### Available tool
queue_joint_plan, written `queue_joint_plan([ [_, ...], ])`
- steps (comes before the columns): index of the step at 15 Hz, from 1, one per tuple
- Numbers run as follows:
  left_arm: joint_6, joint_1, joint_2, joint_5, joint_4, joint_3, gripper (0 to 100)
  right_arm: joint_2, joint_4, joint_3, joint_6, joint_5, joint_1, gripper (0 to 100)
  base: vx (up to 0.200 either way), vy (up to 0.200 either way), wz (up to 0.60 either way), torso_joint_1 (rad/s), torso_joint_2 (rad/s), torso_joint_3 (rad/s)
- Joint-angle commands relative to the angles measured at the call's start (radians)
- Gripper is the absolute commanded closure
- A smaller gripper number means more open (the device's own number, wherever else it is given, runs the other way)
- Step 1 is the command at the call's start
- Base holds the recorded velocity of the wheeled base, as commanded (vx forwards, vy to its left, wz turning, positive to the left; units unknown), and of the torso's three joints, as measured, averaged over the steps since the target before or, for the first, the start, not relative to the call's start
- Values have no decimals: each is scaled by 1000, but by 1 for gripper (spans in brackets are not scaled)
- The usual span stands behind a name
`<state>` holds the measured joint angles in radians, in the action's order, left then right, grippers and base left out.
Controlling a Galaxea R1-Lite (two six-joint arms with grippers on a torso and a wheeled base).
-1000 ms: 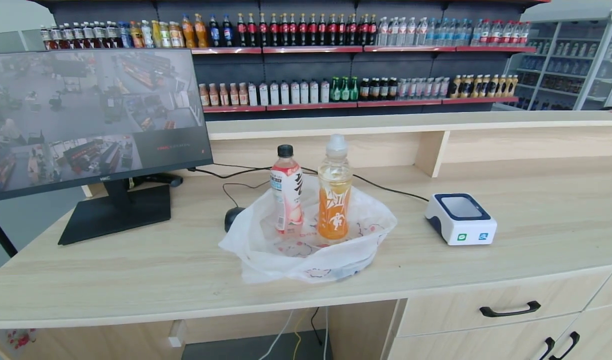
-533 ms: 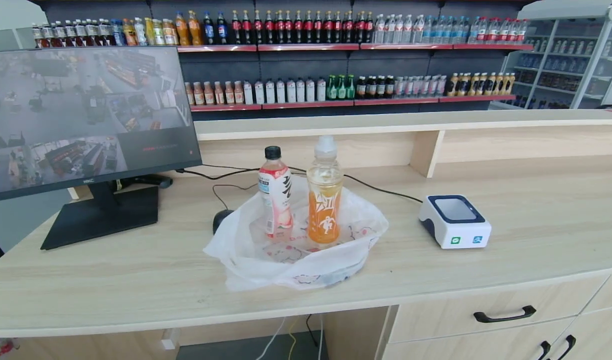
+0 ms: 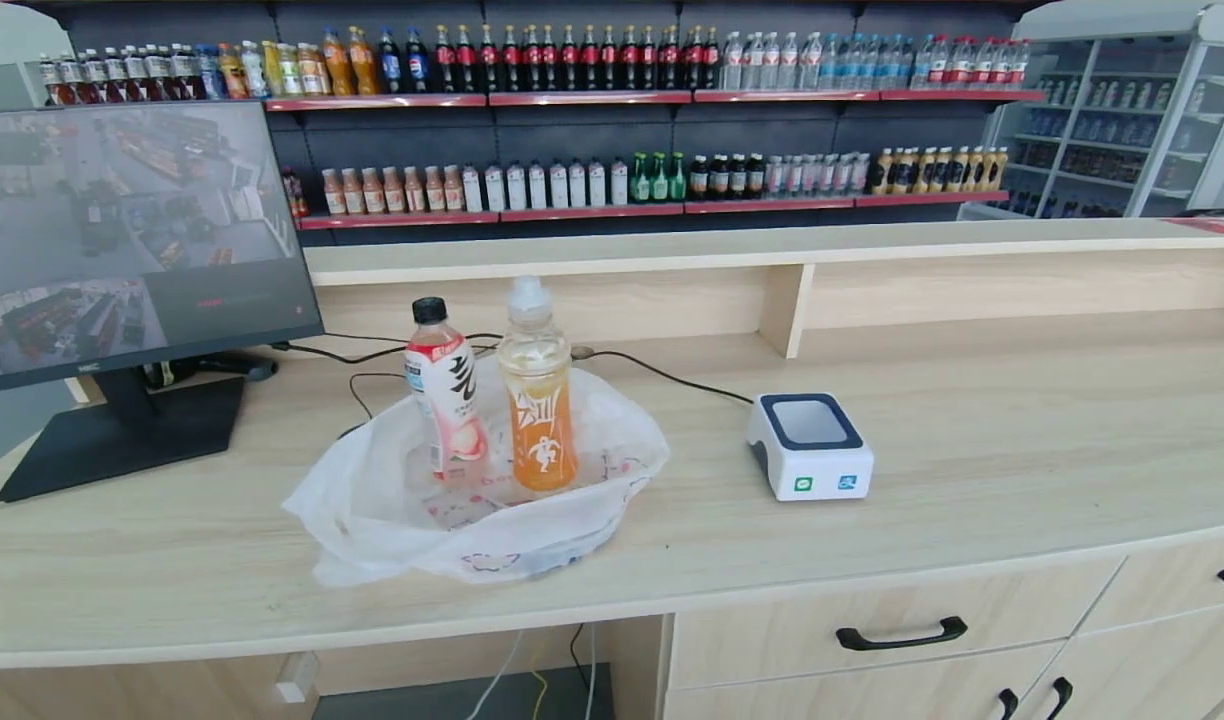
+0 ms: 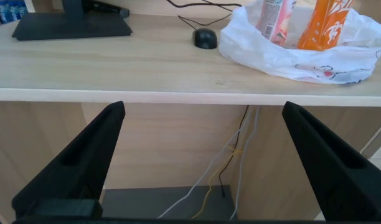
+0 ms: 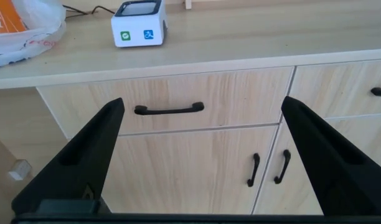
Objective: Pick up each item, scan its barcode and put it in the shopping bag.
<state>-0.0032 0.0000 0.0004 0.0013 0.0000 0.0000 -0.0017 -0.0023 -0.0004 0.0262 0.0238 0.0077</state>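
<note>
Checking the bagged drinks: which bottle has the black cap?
The pink-labelled bottle, standing left of the orange drink bottle, whose cap is white.

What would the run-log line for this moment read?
pink bottle, orange bottle: upright in shopping bag | scanner: on counter, apart from bag | left gripper: open, empty | right gripper: open, empty

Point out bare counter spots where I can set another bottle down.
Widest: the light wooden counter right of the white box scanner. Also the front strip between the black monitor stand and the white plastic shopping bag. Crowded: behind the bag, around the black mouse.
</note>
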Motion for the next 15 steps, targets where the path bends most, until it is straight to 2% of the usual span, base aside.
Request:
queue_joint_plan([
  [1, 0, 0, 0, 0, 0, 0, 0, 2, 1, 0, 0, 1, 0, 0, 0, -200, 0, 2, 7, 2],
  [6, 0, 0, 0, 0, 0, 0, 0, 2, 1, 0, 0, 1, 0, 0, 0, -200, 0, 5, 3, 2],
  [15, 0, 0, 0, 0, 0, 0, 0, 2, 1, 0, 0, 1, 0, 0, 0, 0, 0, 0, 0, 0],
])
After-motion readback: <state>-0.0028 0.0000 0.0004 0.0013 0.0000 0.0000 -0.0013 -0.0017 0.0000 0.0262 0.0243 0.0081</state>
